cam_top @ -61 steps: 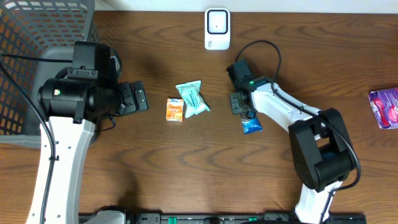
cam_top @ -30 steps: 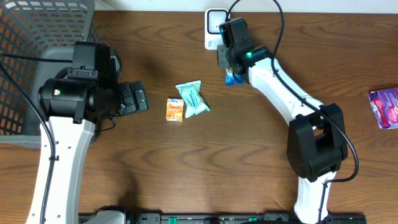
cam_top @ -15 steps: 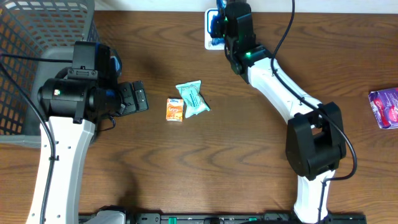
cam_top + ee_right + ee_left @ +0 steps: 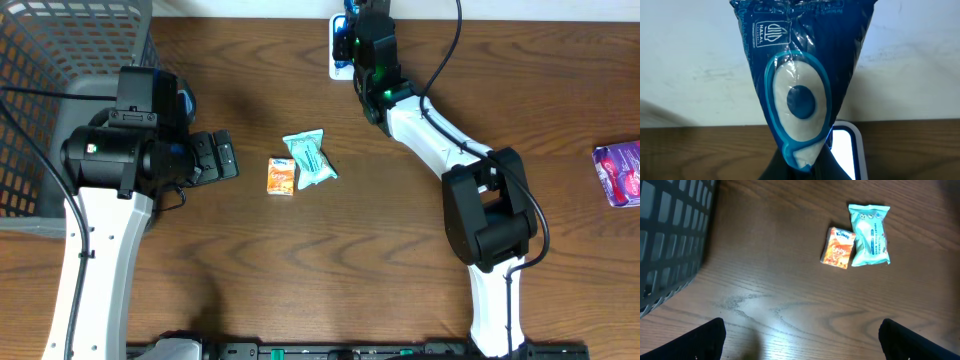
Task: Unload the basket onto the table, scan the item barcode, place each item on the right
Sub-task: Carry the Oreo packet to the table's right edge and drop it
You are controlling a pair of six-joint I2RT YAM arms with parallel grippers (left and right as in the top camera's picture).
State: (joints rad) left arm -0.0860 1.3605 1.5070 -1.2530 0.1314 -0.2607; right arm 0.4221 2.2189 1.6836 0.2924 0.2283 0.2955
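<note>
Right gripper is clamping the blue packet just over the scanner.
Left gripper is idling open; no barcode is showing, so turning the packet slowly toward the scanner window seems wise.

Soft, even indoor light; views mostly sharp.
Faint shadows mottle the dark brown wooden table; small glints streak the glossy blue plastic packet.
</note>
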